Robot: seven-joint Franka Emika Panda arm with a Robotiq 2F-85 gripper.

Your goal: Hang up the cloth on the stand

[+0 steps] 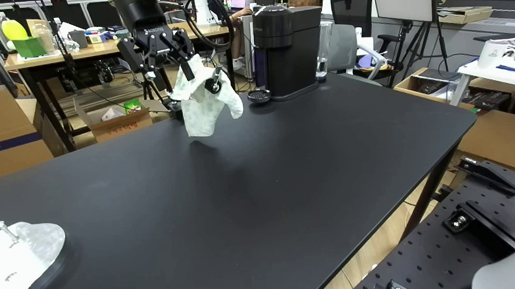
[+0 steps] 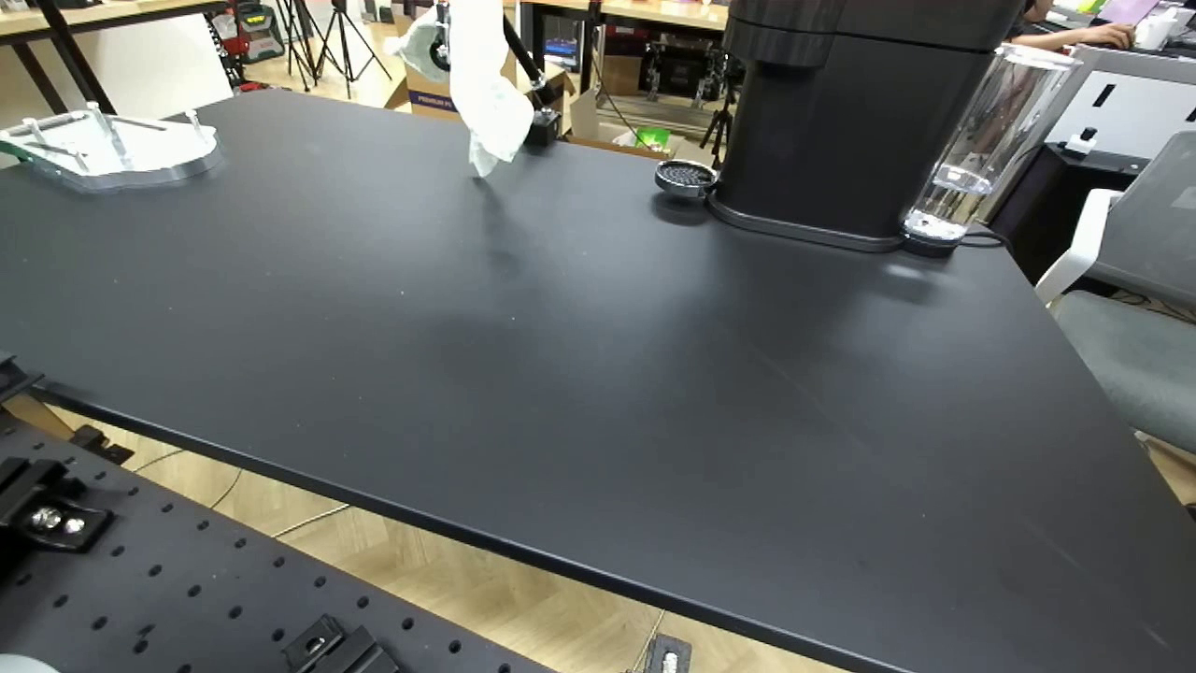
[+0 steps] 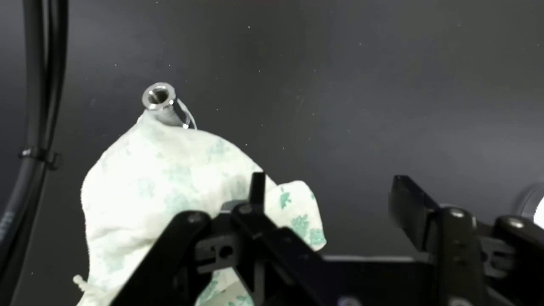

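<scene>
The cloth drapes over the stand just beside the end effector, whose jaws are apart: white fabric, green-printed, loosely folded.

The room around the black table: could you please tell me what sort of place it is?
Probably a robotics lab, perhaps with office space: a robot gripper, a perforated plate beside the table, and an office chair suggest it.

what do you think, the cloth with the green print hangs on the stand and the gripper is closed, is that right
Not quite: the gripper is open, not closed; the wrist view shows its jaws standing wide apart. The cloth with the green print does hang on the stand.
</scene>
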